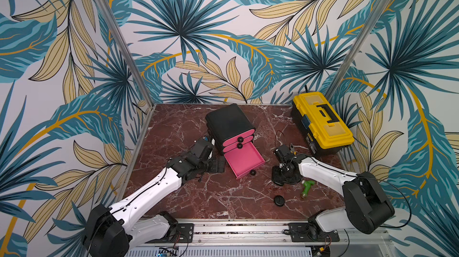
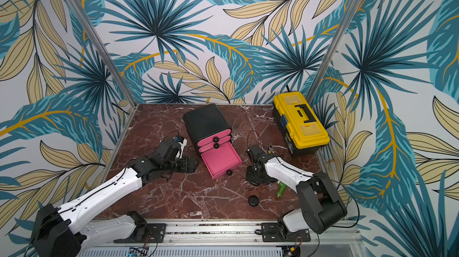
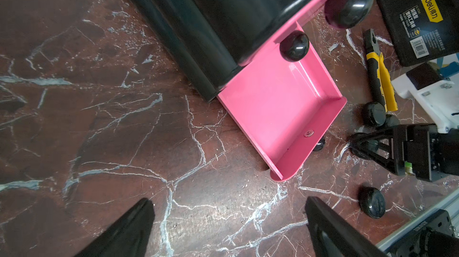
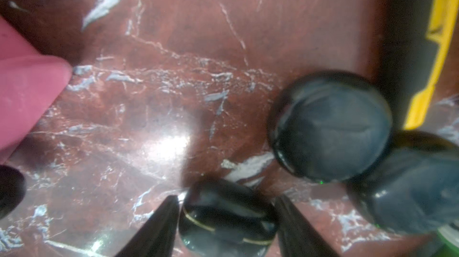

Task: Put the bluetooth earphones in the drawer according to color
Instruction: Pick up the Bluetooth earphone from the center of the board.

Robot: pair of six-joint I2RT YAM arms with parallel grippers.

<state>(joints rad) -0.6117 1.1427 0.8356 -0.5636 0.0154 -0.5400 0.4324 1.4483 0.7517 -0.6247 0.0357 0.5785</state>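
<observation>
Presently, left gripper (image 3: 228,199) stands wide, empty, above open red marble tabletop (image 3: 99,119); right gripper (image 4: 228,197), jaws flanking a glossy black oval earphone case (image 4: 223,221) (contact blurred).

Three-sided booth. Back wall (image 1: 223,32) and both side walls carry one print: large teal palm fronds, pale tan leaves and mustard stems on off-white. A bare aluminium post stands at each back corner, one on the left (image 1: 118,37) and one on the right (image 1: 356,37).

Worktop (image 1: 173,129): glossy dark red marble pattern with white veins, running from wall to wall. An aluminium rail (image 1: 236,228) lies along the near edge, with a slotted white strip (image 1: 223,252) below it.

Light is even and the shadows are soft. One bright glare patch (image 4: 169,146) shows on the marble in the right wrist view.
</observation>
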